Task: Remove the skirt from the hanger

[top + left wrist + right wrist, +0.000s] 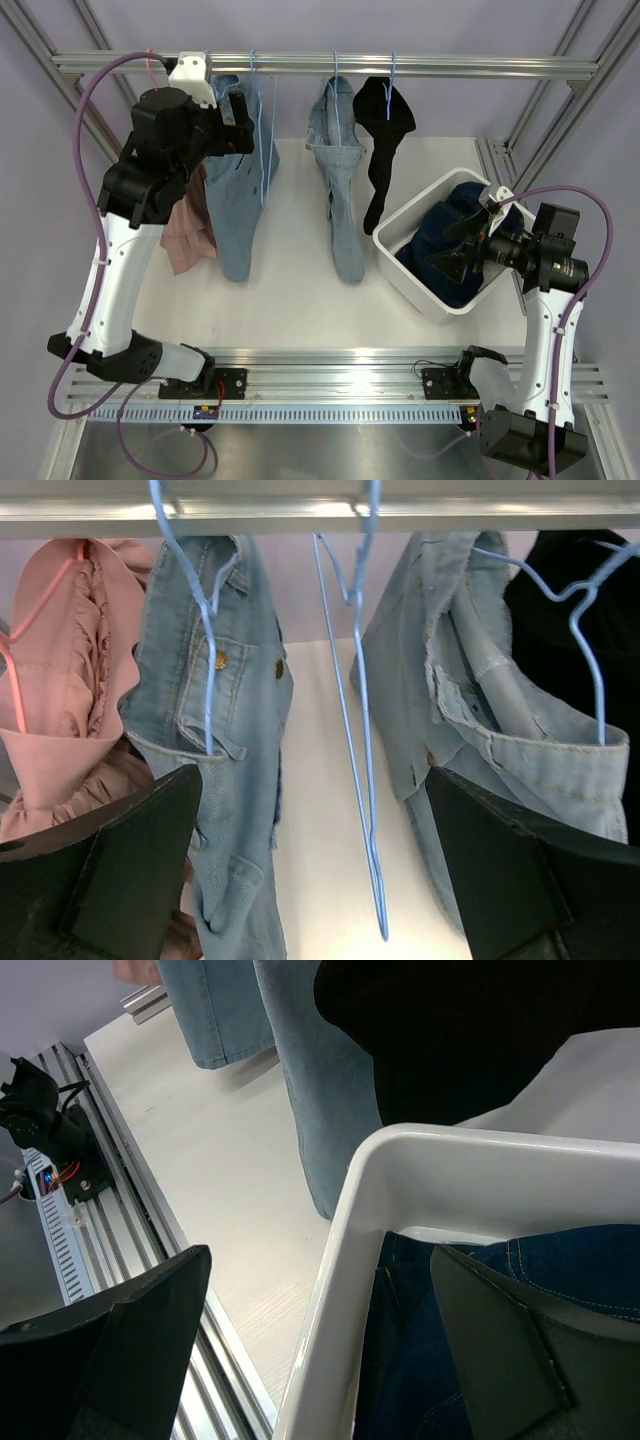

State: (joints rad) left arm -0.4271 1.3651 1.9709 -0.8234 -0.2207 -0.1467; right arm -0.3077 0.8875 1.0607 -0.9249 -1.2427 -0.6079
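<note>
Light denim skirts hang from blue hangers on the rail: one on the left and one in the middle. An empty blue hanger hangs between them. My left gripper is open and empty, raised near the rail, facing the gap with the empty hanger. My right gripper is open and empty, above the white bin, which holds a dark blue denim garment.
A pink garment hangs at the far left behind my left arm. A black garment hangs at the right end, next to the bin. Metal frame posts stand at both sides.
</note>
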